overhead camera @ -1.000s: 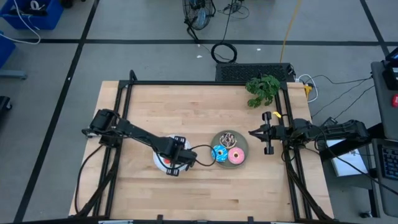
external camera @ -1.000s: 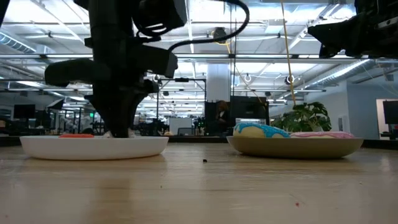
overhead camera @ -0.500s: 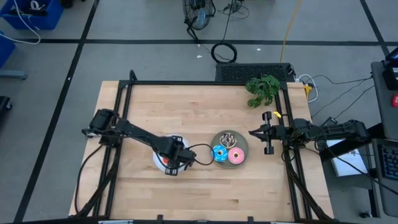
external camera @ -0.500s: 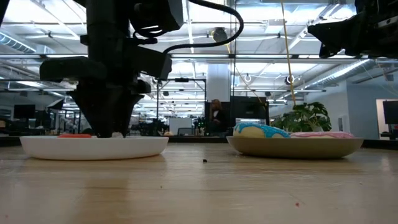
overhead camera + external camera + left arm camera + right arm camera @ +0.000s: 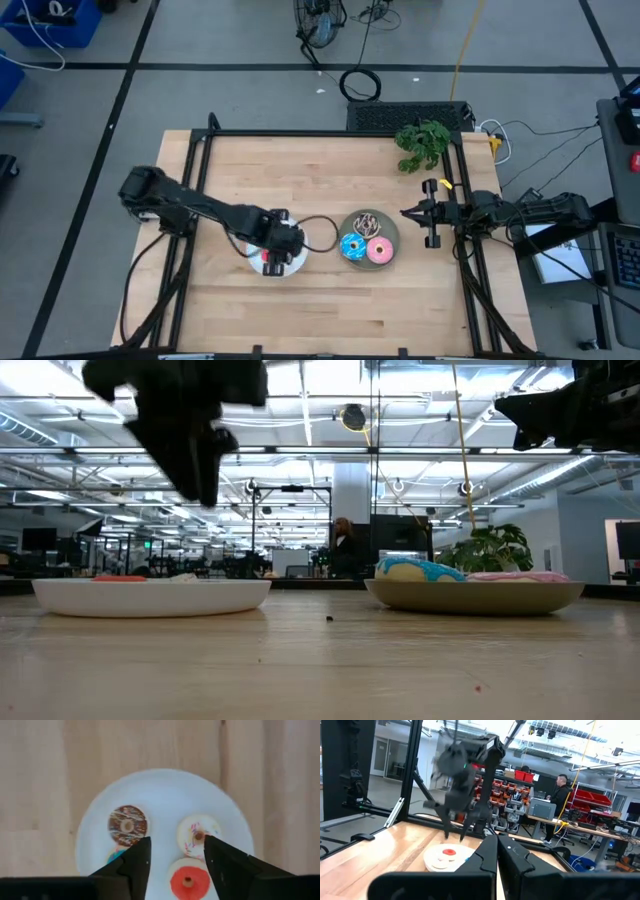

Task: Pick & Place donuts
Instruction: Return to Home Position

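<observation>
We see bright, even light from ceiling strip lamps (image 5: 300, 422) high above the white plate (image 5: 150, 596); they glare white in the low view. They leave only a faint, soft shadow under that plate's rim on the wooden table (image 5: 320, 660). Above the plate, the left gripper (image 5: 203, 490) is a motion-smeared dark silhouette against the lamps.

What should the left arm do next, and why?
Probably draw the left gripper up and back toward its rest pose. It hangs open and empty above the white plate, where the four tiny donuts lie, and the three larger donuts sit on the grey plate, so none lies loose. The right gripper waits at the table's right edge.
</observation>
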Controlling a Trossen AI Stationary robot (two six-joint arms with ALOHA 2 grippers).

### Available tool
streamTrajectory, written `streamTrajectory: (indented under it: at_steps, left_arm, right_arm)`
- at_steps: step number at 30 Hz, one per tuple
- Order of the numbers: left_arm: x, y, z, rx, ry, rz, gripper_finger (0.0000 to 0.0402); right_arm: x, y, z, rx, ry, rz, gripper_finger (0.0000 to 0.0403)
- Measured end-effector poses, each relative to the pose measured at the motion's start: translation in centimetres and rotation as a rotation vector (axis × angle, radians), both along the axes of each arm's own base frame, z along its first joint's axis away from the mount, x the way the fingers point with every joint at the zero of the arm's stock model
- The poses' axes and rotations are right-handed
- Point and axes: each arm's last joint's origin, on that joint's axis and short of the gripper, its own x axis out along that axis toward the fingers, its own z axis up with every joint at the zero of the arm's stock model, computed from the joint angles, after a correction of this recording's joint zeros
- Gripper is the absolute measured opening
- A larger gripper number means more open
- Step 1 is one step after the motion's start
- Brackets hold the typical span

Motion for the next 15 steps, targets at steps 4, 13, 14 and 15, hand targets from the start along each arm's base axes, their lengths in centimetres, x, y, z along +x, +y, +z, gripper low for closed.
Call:
streamTrajectory:
  at_steps: [4,13,14,15]
  left_arm:
    - [-2.7,0.7,4.1,0.079,-0.103,0.043,0.0147]
    - [-13.0,2.5,12.6,0.121,-0.517,0.217,0.0030]
    - [-13.9,2.7,12.8,0.115,-0.567,0.229,0.0018]
    - [-14.8,3.0,12.7,0.109,-0.614,0.239,0.0010]
  right_arm:
    - [0.0,0.0,0.0,0.000,0.001,0.000,0.0000]
    - [0.0,0.0,-0.1,0.007,0.005,0.002,0.0000]
    - [0.0,0.0,0.0,0.007,0.004,0.002,0.0000]
    - [0.0,0.0,0.0,0.007,0.003,0.002,0.0000]
